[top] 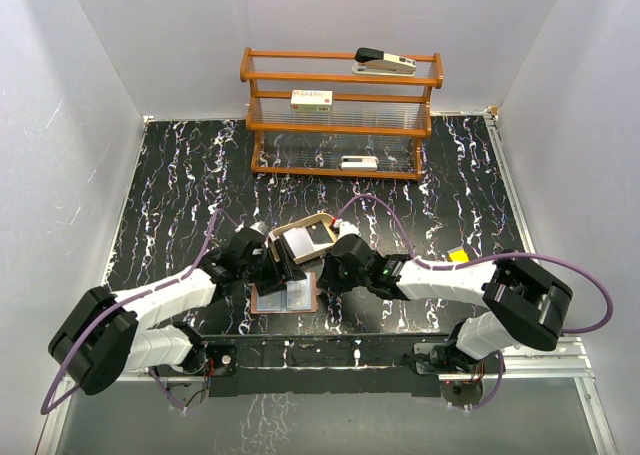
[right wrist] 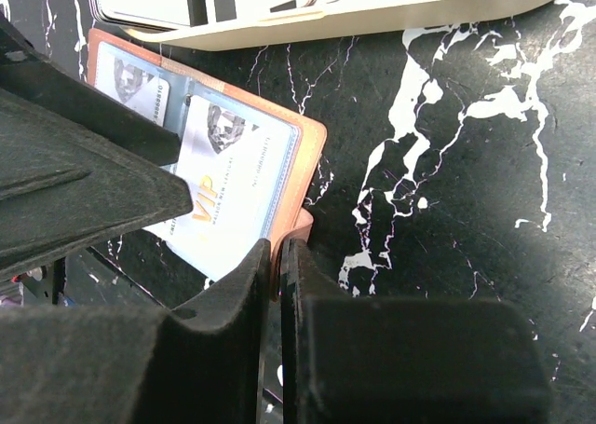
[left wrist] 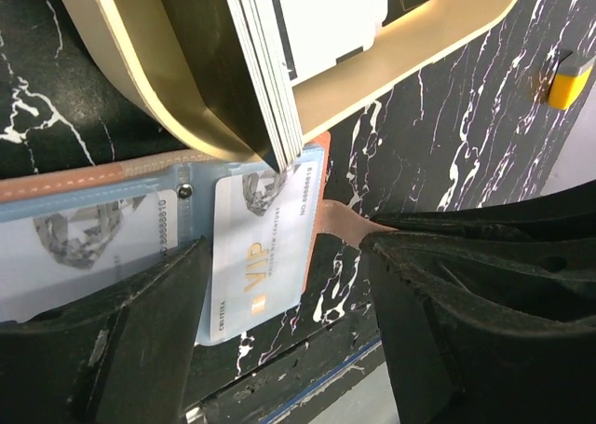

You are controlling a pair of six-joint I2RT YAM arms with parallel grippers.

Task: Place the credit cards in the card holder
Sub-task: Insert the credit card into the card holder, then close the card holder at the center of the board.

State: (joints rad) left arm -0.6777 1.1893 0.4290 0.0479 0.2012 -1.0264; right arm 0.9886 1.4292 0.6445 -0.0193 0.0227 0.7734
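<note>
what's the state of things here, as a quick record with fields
wallet: open flat on the table, a card showing in each of two pockets
vip card: in the pocket at the tab end
tray: just beyond the wallet, away from the arms
cards: several in the tray
right gripper: shut on the wallet's tab
left gripper: open, low over the wallet

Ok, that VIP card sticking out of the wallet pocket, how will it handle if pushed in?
Probably stiff: the VIP card lies flat with straight, unbent edges. Likely slippery, given its glossy face and pocket. Pushing it could drag the card holder along, though the right tool pinches its tab.
</note>
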